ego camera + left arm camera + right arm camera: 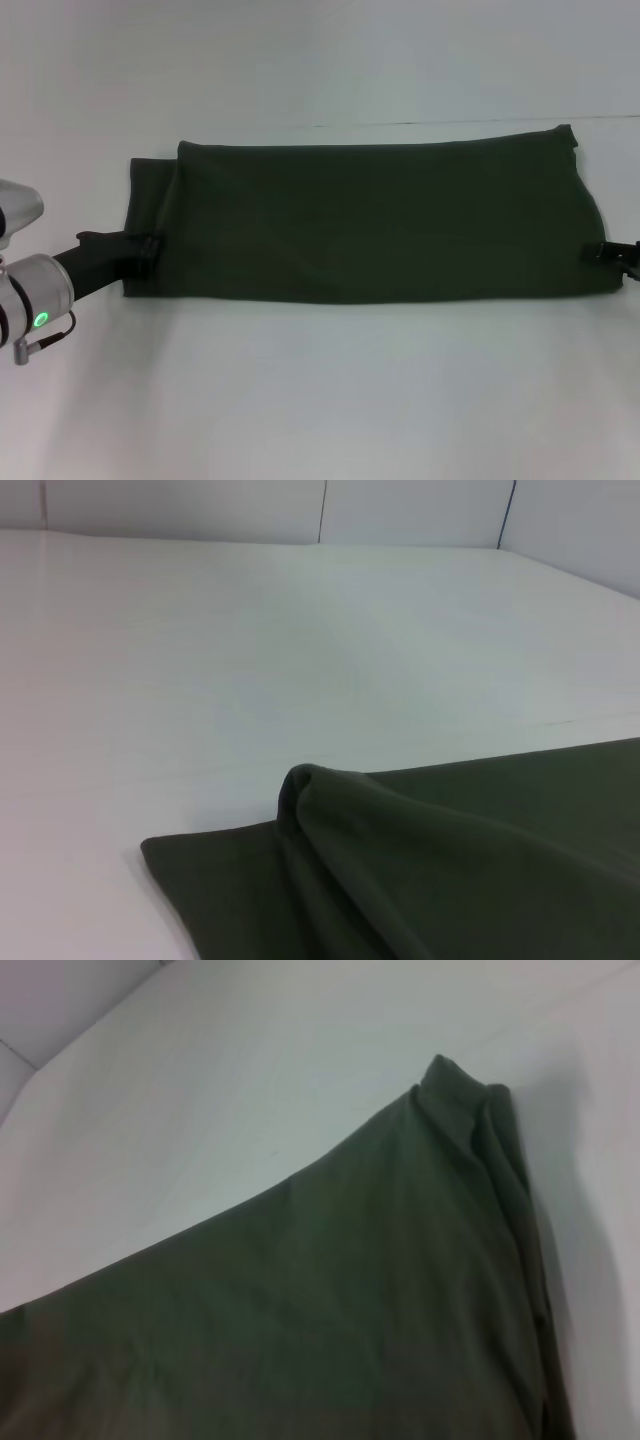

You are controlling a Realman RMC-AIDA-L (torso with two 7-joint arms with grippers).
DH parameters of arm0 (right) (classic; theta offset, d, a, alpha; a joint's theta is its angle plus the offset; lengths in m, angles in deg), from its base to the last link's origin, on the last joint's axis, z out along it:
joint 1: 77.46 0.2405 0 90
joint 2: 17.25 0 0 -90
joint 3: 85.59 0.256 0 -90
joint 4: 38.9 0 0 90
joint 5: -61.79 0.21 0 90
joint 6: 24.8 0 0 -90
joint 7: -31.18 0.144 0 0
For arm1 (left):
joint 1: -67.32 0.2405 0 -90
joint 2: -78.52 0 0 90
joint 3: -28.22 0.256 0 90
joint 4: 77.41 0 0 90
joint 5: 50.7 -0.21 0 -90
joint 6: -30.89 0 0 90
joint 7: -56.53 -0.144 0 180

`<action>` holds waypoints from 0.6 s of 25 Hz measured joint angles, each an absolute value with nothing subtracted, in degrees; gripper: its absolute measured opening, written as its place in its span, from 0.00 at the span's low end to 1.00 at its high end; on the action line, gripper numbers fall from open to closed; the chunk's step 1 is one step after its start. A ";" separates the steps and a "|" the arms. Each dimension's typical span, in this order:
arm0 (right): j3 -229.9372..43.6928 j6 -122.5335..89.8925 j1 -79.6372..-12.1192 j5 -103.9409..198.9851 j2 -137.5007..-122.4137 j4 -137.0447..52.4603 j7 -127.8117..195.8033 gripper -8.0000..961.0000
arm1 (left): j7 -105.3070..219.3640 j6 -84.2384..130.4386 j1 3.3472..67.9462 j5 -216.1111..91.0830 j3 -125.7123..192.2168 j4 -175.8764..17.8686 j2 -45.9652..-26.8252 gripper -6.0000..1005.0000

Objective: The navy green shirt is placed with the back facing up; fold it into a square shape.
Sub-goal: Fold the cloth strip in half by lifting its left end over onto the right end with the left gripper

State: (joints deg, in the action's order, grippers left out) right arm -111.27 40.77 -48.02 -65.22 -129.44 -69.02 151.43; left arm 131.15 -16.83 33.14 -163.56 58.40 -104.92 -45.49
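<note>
- Two grippers sit at the two short ends of the navy green shirt [365,220], one at each end.
- The shirt lies flat on the white table [320,400]. It is folded into a long, wide band that runs from left to right, about in the middle of the table.
- Its plain side faces up. No letters show.
- At the left end, a lower layer of cloth sticks out a bit past the top layer.
- The far right corner of the shirt pokes up in a small point.
- The left gripper [148,252] is at the left end of the shirt, by the near corner. Its black tip touches the cloth edge there. I cannot tell if its jaws are apart or pinched on the cloth.
- The left arm [40,290] is silver with a small green light, and it comes in from the near left.
- The right gripper [612,253] is at the right end of the shirt, by the near corner. Only a small black part shows at the edge of the head view. I cannot tell how its jaws stand.
- In the left wrist view, the shirt [450,870] has a soft raised fold near its corner.
- In the right wrist view, the shirt [330,1300] fills most of the picture, and its stacked edges show along one side.
</note>
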 joint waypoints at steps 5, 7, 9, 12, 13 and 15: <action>-110.91 41.02 -48.50 -65.02 -129.39 -68.98 151.22 0.54 | 131.15 -16.83 33.23 -163.56 58.44 -105.02 -45.56 0.03; -110.89 41.15 -48.58 -64.98 -129.40 -68.97 150.93 0.49 | 131.15 -16.83 33.31 -163.55 58.46 -105.05 -45.59 0.03; -110.85 41.49 -48.63 -64.93 -129.54 -69.09 150.78 0.45 | 131.16 -16.84 33.45 -163.55 58.46 -105.07 -45.59 0.03; -110.65 42.06 -48.79 -64.86 -129.67 -69.29 150.42 0.38 | 131.18 -16.93 33.57 -163.55 58.45 -105.08 -45.62 0.03; -110.35 42.36 -48.88 -64.83 -129.69 -69.30 150.10 0.36 | 131.27 -16.98 33.70 -163.55 58.45 -105.10 -45.65 0.03; -109.52 42.83 -49.12 -64.78 -129.74 -69.32 149.51 0.32 | 131.69 -17.18 34.03 -163.55 58.42 -105.26 -45.67 0.03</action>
